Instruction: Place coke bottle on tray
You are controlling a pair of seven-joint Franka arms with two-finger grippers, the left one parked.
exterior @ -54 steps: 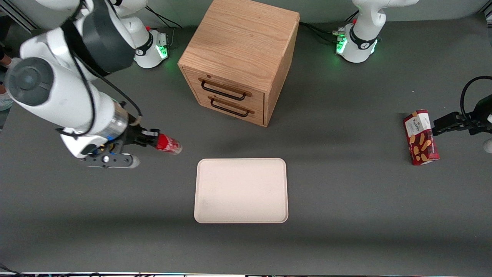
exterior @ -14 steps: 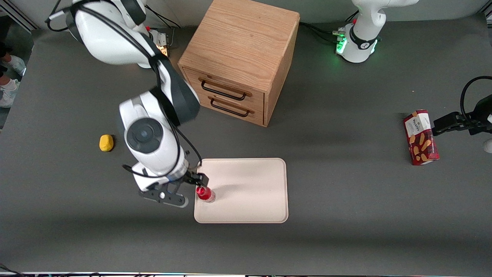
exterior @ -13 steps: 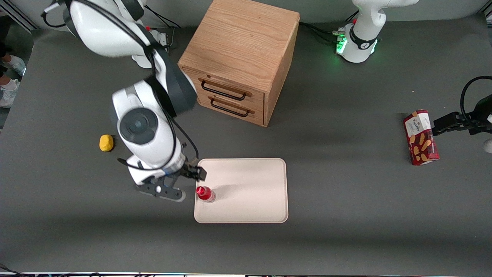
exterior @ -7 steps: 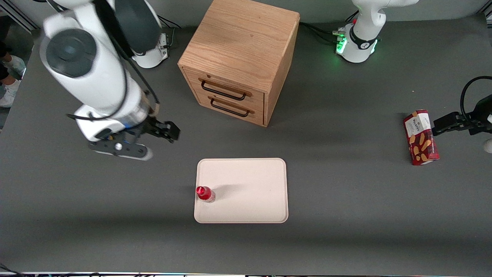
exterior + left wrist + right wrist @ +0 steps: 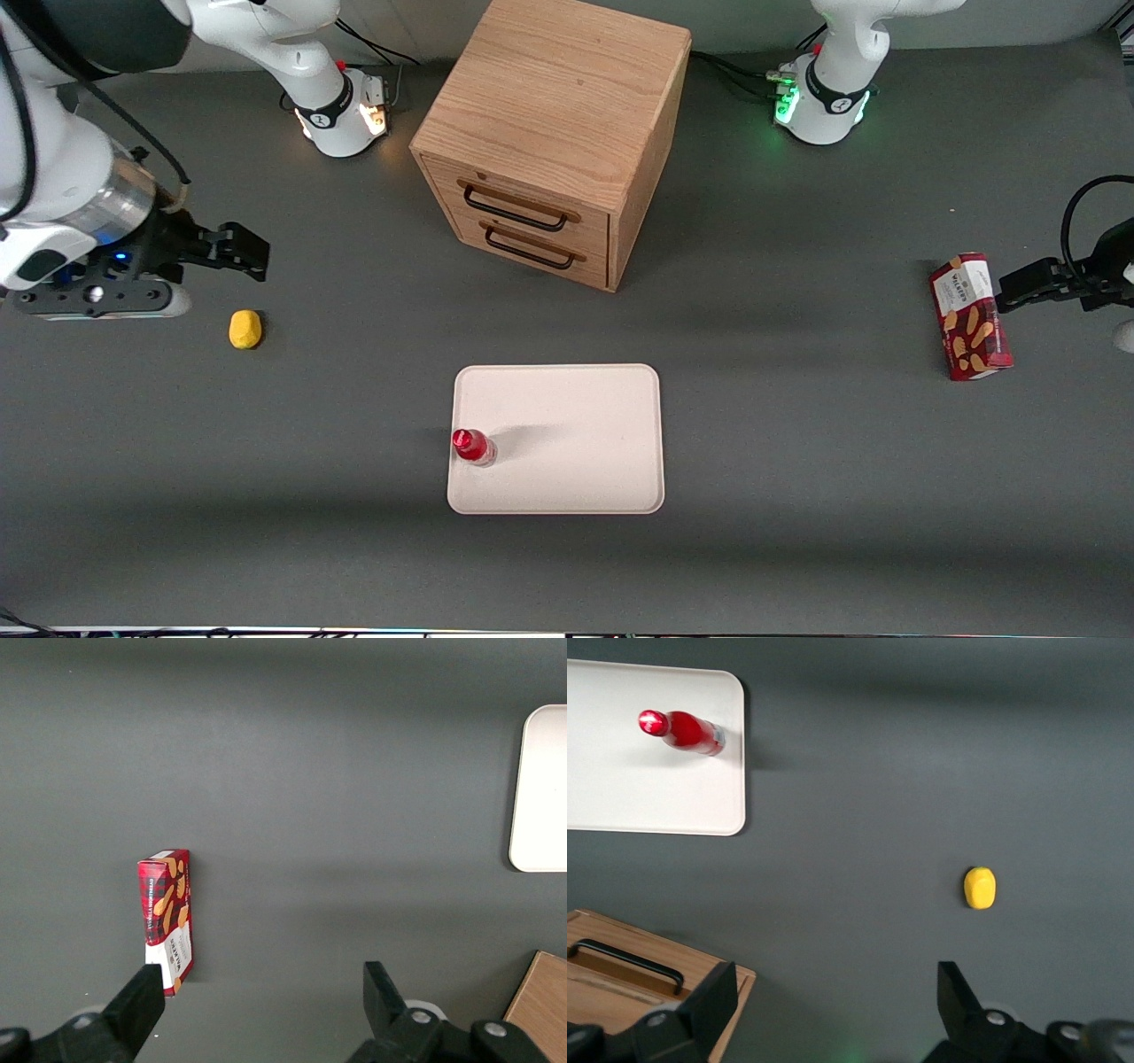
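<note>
One coke bottle (image 5: 473,446) stands upright on the tray (image 5: 576,443), just inside its edge toward the working arm, while the gripper (image 5: 232,252) hangs released and empty well apart above the table near the yellow lump (image 5: 245,329), so placing looks finished and only parking remains.

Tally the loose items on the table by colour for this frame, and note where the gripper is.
Red: 2, the coke bottle standing on the tray, and the biscuit box
Yellow: 1, the lump
Cream-pink: 1, the tray
Wood: 1, the drawer cabinet
Total: 5
The gripper hangs open above the table near the lump, holding nothing.
</note>
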